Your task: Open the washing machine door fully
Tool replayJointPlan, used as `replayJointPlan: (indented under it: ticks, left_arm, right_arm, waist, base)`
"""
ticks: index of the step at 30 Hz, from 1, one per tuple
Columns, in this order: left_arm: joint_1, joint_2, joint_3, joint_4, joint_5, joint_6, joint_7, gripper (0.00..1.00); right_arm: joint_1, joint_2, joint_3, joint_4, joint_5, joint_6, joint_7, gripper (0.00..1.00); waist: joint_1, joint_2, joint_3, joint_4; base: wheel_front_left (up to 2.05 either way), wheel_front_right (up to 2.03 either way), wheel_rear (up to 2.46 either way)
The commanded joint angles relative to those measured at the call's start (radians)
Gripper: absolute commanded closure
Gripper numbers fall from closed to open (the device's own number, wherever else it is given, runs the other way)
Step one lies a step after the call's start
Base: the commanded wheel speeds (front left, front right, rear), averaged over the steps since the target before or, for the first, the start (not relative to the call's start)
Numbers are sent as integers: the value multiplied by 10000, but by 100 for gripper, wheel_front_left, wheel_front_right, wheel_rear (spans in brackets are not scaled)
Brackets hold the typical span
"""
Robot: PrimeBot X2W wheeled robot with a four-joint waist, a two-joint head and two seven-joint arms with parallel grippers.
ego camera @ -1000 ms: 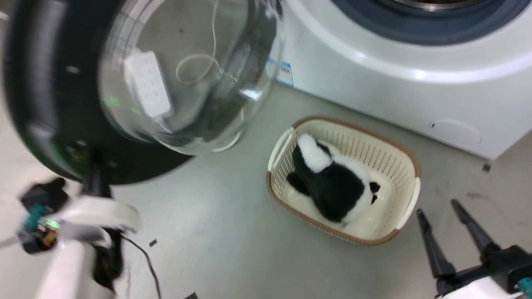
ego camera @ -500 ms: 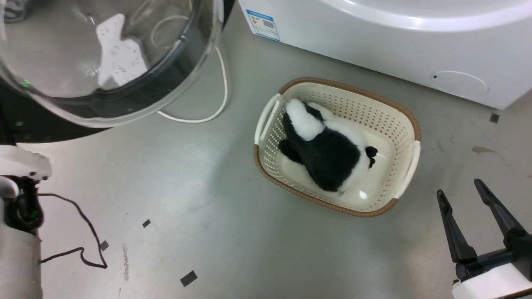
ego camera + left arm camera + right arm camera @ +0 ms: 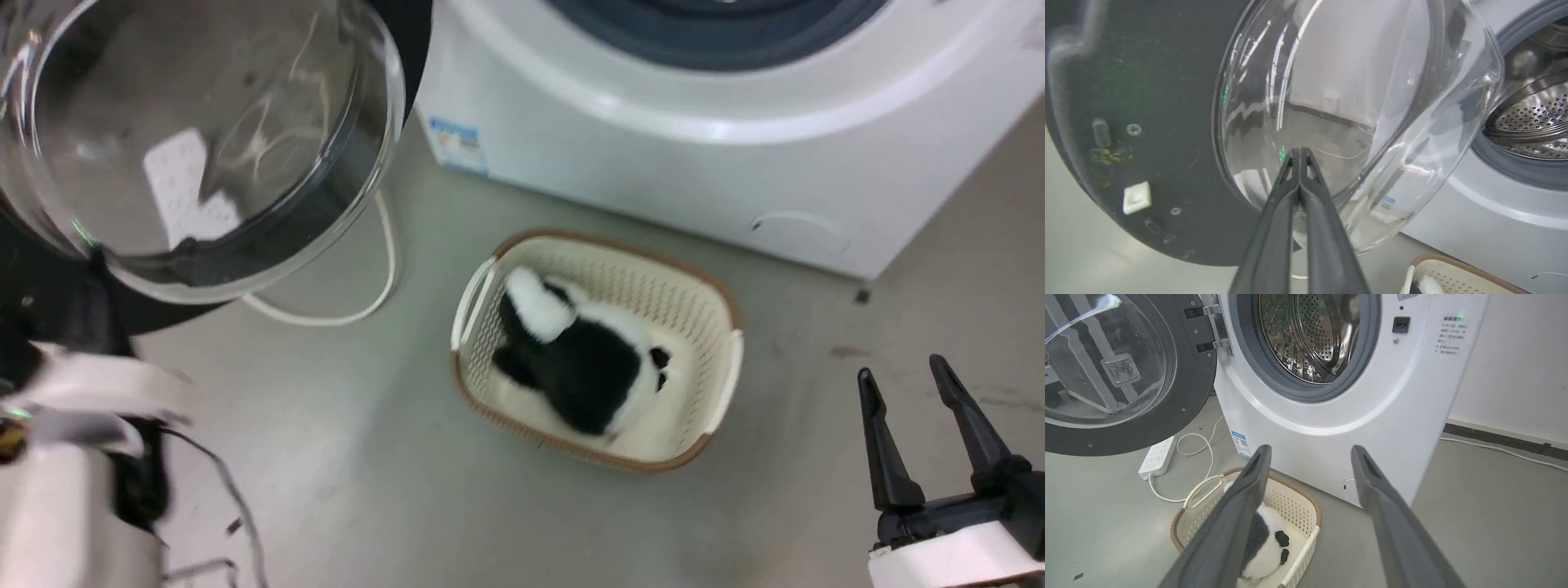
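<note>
Washing machine (image 3: 1331, 428) open, its door (image 3: 1188, 396) swung wide to the left.
A basket (image 3: 629, 282) with a black-and-white plush toy (image 3: 584, 371) sits on the floor; left fingers (image 3: 1274, 228) pressed together before the door glass, right fingers (image 3: 882, 457) spread, empty.

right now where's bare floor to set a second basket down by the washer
Free: the floor between the basket, the right gripper and the left arm; also right of the washing machine. Crowded: under the open washing machine door, where a power strip and white cable lie, and between basket and machine.
</note>
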Motion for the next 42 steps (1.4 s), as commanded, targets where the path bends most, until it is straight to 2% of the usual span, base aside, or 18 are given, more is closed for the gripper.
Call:
replayJointPlan:
  ticks: [1, 4, 11, 20, 21, 22, 23, 30, 42]
  left_arm:
    - [817, -520, -235, -923, 337, -111, -53, 100]
    - [1570, -966, -495, -1784, 695, -81, -53, 100]
    - [3486, -1706, -1053, -3239, 1576, 396, -54, 100]
    - [4802, -2234, -2042, -3701, 2196, 651, -54, 100]
    - [4883, -2273, -2135, -3671, 2211, 682, -54, 81]
    - [4956, -2307, -2223, -3619, 2216, 714, -54, 38]
    - [5009, -2331, -2300, -3573, 2248, 755, -54, 0]
    - [5160, -2429, -2564, -3531, 2294, 942, -55, 0]
    - [5080, -2427, -2609, -3541, 2312, 890, -55, 0]
  right_arm:
    - [-104, 208, -113, 190, -86, 8, -177, 0]
    - [-45, 365, -131, 316, -126, 8, -259, 0]
    - [302, 582, 54, 615, -85, 8, -328, 0]
    - [846, 648, -26, 633, 147, 8, -338, 0]
    - [891, 649, -38, 635, 189, 8, -338, 0]
    - [932, 649, -42, 645, 221, 8, -339, 0]
    - [969, 650, -44, 656, 241, 8, -339, 0]
    - [1100, 651, -49, 776, 326, 8, -339, 0]
    - [1103, 652, 44, 844, 367, 8, -340, 0]
  waist:
    - [1, 0, -990, -771]
    - [1, 0, -1441, -1148]
    - [1, 0, -2283, -2148]
    - [1, 0, -2628, -2769]
    - [1, 0, -2650, -2796]
    - [1, 0, -2679, -2823]
    - [1, 0, -2702, -2841]
    - [1, 0, -2854, -2881]
    - [1, 0, -2932, -2841]
  base:
    - [0, 0, 0]
    - [0, 0, 0]
    - [0, 0, 0]
    - [0, 0, 0]
    - [0, 0, 0]
    - [0, 0, 0]
    - [0, 0, 0]
    - [0, 0, 0]
    - [0, 0, 0]
